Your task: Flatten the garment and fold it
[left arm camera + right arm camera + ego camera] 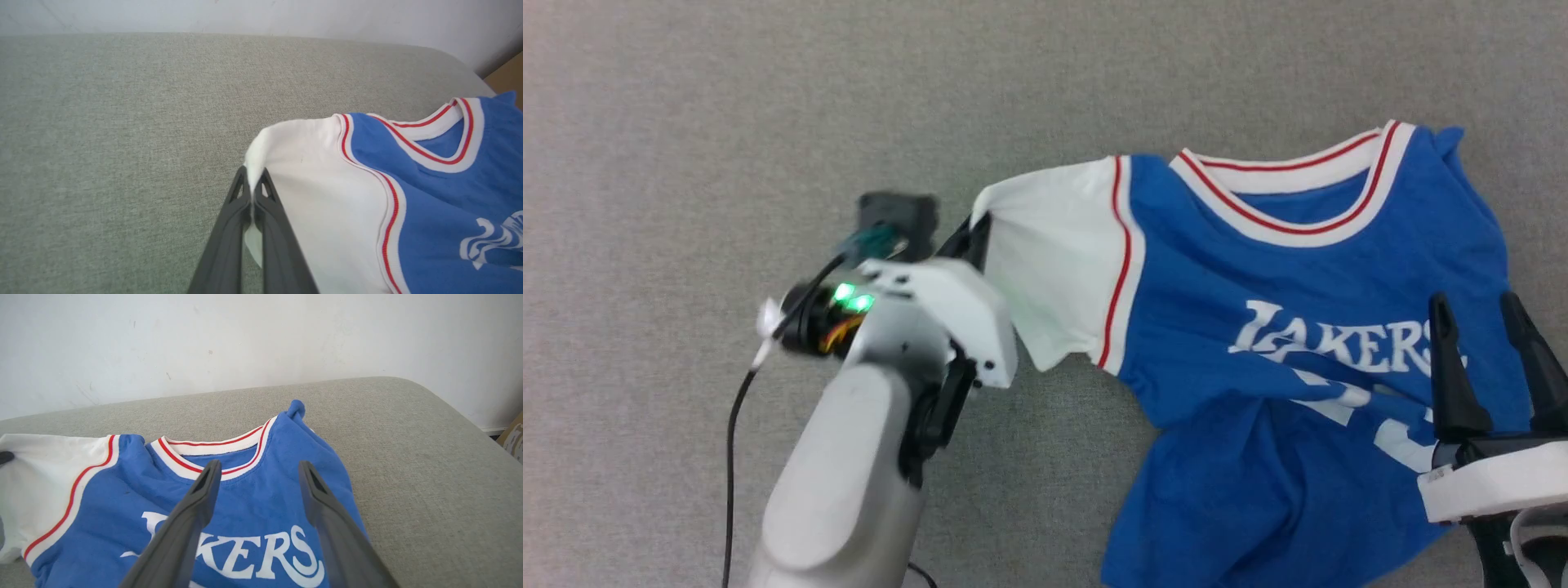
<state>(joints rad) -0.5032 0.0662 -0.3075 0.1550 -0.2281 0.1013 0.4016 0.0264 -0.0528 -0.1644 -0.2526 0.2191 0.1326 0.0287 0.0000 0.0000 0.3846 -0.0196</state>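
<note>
On the grey surface (686, 122), pinches the hem of the garment's (1258, 269) white sleeve (1054, 269) between the closed fingers of the left end effector (253, 179), cloth bunched at the tips. Holds the right end effector (259, 469) wide open and empty over the blue chest, above the white lettering (1339, 343), short of the collar (1290, 233). Shows the garment face-up and rumpled, sleeve stretched out to the robot's left, lower half creased.

Garment (1217, 269) hem cut off at bottom edge, chest number (1327, 400) partly behind right jaws
</note>
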